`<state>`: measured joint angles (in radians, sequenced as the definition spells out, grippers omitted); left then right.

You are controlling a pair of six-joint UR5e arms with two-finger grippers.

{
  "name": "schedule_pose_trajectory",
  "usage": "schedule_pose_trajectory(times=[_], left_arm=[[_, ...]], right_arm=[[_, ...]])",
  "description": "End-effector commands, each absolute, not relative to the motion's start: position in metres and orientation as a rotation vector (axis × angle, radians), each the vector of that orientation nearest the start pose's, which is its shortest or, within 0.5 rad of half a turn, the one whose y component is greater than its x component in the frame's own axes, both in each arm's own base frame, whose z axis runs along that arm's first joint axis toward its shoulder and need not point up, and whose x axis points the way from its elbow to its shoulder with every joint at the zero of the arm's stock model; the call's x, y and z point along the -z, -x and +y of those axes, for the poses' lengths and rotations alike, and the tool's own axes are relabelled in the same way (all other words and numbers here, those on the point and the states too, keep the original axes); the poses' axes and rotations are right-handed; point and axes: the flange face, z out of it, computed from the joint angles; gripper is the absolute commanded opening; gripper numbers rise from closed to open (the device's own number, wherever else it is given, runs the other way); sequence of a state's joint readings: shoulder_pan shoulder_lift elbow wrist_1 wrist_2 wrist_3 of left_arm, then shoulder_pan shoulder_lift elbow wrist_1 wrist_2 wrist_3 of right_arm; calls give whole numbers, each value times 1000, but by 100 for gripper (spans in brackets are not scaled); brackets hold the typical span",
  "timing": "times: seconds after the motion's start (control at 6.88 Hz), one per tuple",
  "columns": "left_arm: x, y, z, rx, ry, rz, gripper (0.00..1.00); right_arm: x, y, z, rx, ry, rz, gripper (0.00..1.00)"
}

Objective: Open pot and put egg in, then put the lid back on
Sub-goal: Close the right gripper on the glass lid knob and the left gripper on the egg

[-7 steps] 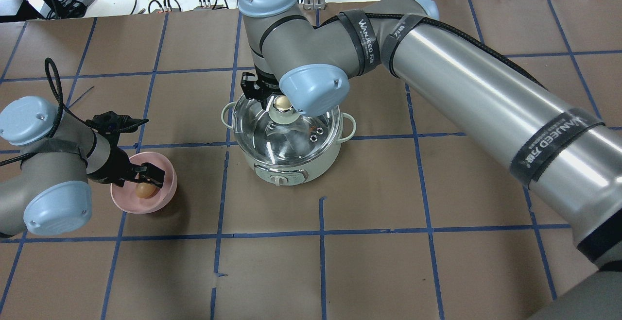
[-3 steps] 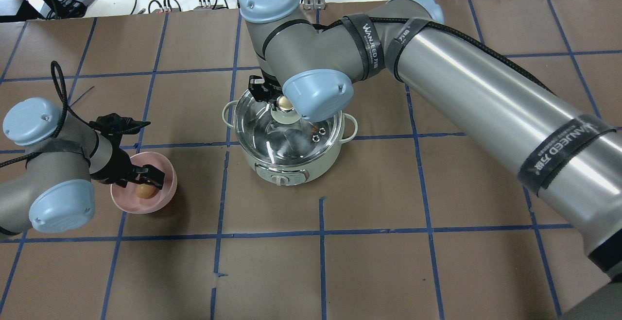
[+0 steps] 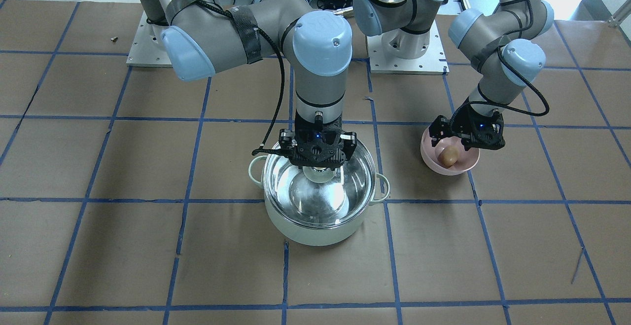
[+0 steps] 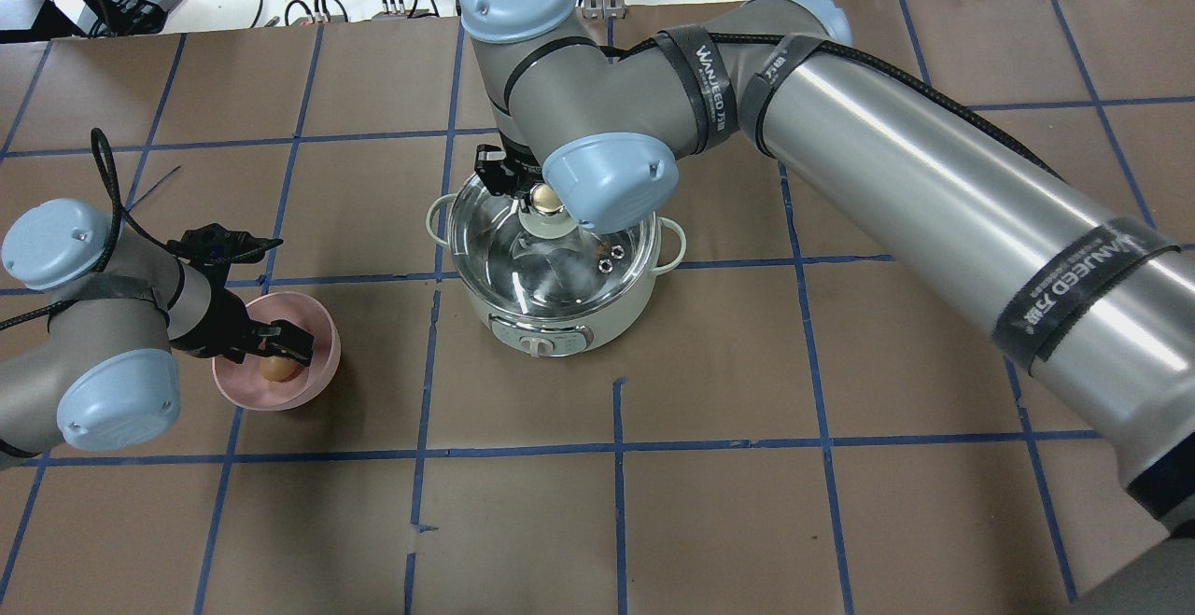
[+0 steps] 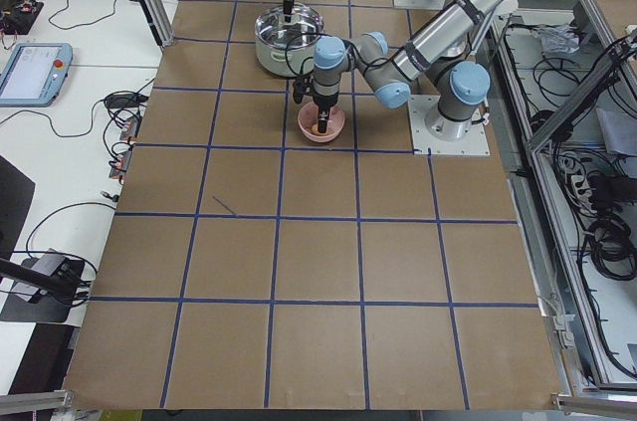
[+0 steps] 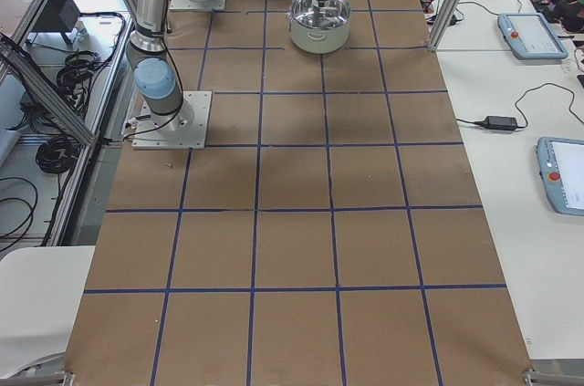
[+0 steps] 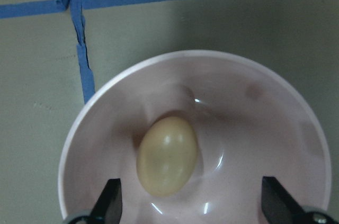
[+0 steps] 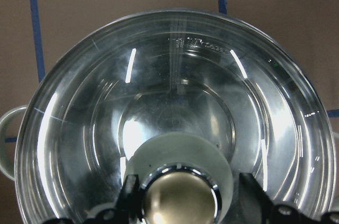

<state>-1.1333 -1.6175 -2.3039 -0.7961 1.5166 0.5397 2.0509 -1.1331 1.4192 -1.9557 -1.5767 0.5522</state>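
Opening step, lid [image 4: 551, 260] was still on the pot [image 4: 541, 330] mid-frame. Right gripper [image 8: 188, 195] straddled its knob [image 4: 544, 200] unclamped, left gripper [image 7: 193, 205] gaped over the egg [image 7: 167, 155]; next needed squeeze-and-lift.

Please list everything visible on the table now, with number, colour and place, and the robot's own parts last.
table: one, brown with a blue tape grid, under everything.
pot: one, pale mint-green, mid-table.
lid: one, clear glass, with a brass-capped knob, on the pot.
pink bowl: one, pink, to the robot's left of the pot.
egg: one, tan, lying in the pink bowl.
left gripper: one, black, open, over the pink bowl.
right gripper: one, black, fingers on both sides of the knob; whether it clamps, I cannot tell.
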Motion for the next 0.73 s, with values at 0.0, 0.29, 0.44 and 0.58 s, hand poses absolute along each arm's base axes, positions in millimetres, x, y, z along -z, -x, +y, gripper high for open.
schedule_pose_trajectory(times=[0.0,0.29,0.44,0.58], left_arm=[[-196,-40,-415,66,-215,3174,94],[-195,-40,-416,56,-249,3169,96],[-194,-40,-416,56,-261,3170,96],[-193,-39,-416,56,-261,3174,96]], right_arm=[[-348,-427,-529,136,-94,3081,63],[-347,-426,-529,134,-75,3083,26],[-348,-427,-529,139,-75,3082,21],[-363,-424,-533,182,-55,3077,20]])
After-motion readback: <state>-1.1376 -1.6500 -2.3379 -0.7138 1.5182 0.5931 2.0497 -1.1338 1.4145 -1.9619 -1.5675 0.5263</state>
